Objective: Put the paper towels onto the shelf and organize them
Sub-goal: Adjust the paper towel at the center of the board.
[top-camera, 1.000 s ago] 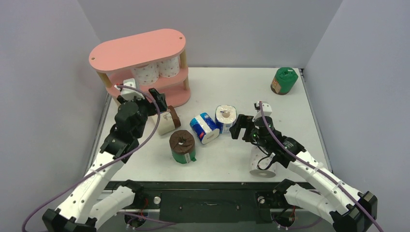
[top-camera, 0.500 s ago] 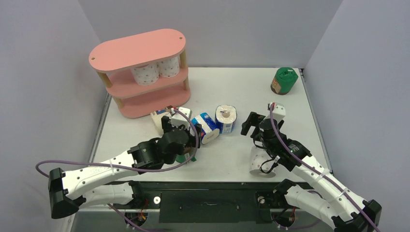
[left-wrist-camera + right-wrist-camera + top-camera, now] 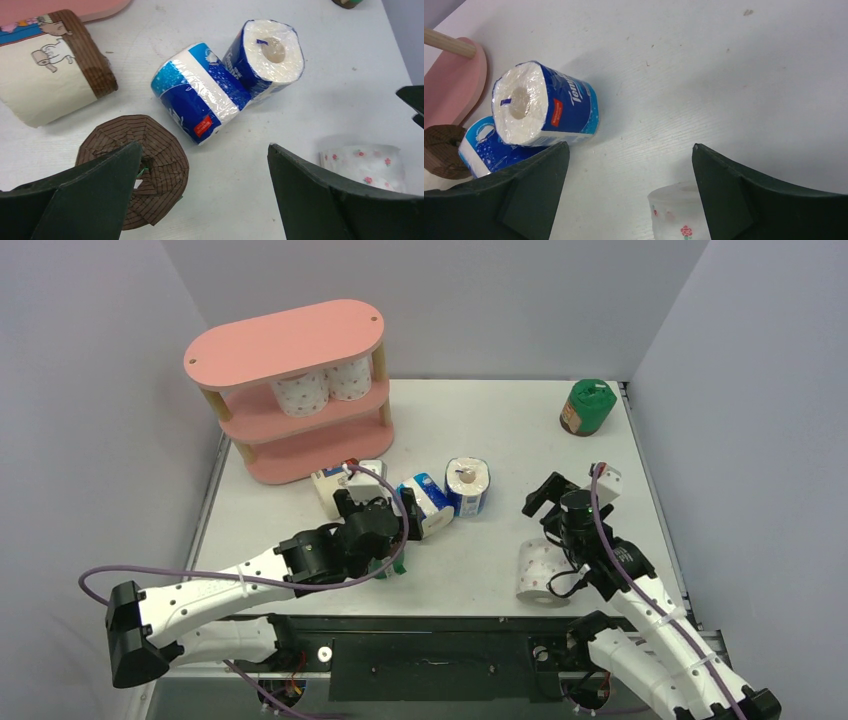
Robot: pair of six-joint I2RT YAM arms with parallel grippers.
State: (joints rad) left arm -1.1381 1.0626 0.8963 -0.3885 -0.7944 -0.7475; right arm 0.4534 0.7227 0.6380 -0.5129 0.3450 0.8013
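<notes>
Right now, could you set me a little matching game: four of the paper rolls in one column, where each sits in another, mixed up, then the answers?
Things:
1. green roll
2. blue rolls
3. beige roll
4. loose dotted roll

Places:
a. just in front of the shelf
b. far right corner of the table
c. near edge, right side
d. mid-table, touching each other

Pairs: 1-b, 2-d, 3-a, 4-c.
</notes>
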